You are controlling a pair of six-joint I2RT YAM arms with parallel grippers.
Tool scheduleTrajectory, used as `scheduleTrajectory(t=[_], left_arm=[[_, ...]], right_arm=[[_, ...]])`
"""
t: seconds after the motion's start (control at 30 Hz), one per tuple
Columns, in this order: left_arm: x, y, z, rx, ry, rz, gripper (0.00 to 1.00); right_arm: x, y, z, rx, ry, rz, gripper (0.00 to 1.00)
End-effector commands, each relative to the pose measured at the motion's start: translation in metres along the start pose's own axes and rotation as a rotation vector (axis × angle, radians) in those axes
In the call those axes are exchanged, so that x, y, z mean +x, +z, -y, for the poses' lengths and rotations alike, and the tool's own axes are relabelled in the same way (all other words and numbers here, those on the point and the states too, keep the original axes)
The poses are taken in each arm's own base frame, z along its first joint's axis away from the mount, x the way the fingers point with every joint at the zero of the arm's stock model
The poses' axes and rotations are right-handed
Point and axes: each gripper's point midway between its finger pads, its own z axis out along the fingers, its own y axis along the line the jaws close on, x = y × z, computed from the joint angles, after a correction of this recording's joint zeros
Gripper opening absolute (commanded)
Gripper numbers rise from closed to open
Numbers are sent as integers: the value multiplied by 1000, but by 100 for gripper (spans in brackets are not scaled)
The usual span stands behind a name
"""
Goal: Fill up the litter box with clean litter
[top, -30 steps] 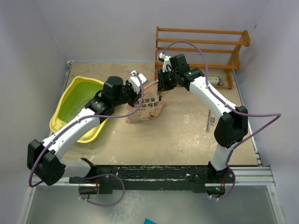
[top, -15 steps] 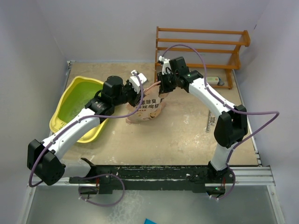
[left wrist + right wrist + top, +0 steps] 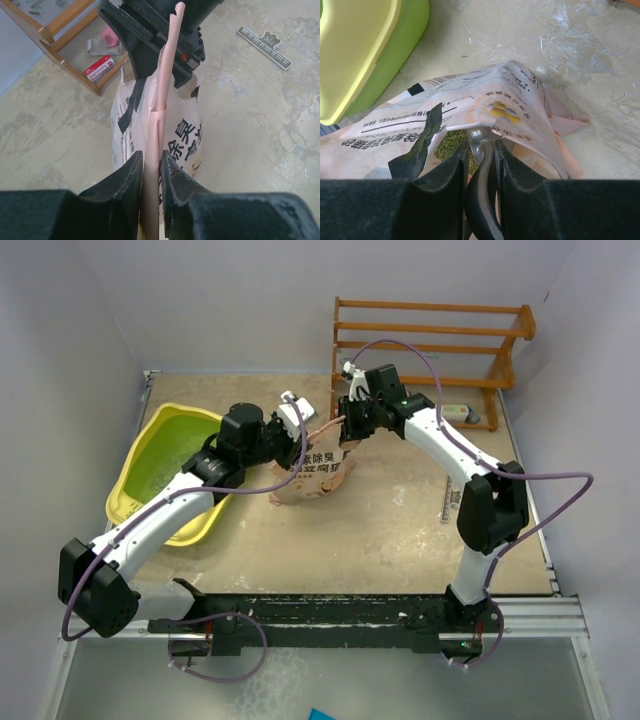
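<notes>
The yellow litter box [image 3: 165, 475], green inside, stands at the table's left; its rim [image 3: 360, 55] also shows in the right wrist view. Beside it stands the peach-pink bag [image 3: 314, 472] with black text. My left gripper [image 3: 152, 159] is shut on the bag's thin pink top edge [image 3: 164, 90]. My right gripper [image 3: 480, 146] is shut on the black handle [image 3: 484, 195] of a silver scoop [image 3: 480, 134], whose head is hidden in the bag's mouth. Green clean litter [image 3: 449, 144] shows through that opening.
A wooden rack [image 3: 430, 340] stands at the back right, with small items [image 3: 97, 67] on its lowest shelf. A ruler [image 3: 263, 46] lies on the table right of the bag. Grey walls close in the left and right sides.
The bag's top and the way it stands have hardly changed. The right gripper has shifted slightly left and down to the bag's mouth.
</notes>
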Motion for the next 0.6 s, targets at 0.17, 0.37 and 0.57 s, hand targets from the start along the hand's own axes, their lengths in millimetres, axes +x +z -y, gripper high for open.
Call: scheduleTrajectory(t=[0.17, 0.37, 0.57], left_arm=[[1, -1, 10, 36, -27, 26, 23], [5, 1, 11, 37, -34, 19, 23], [8, 0, 11, 34, -34, 9, 22]], right_arm=[[46, 21, -24, -148, 163, -173, 0], [44, 22, -34, -230, 214, -157, 0], [36, 20, -43, -311, 283, -121, 0]])
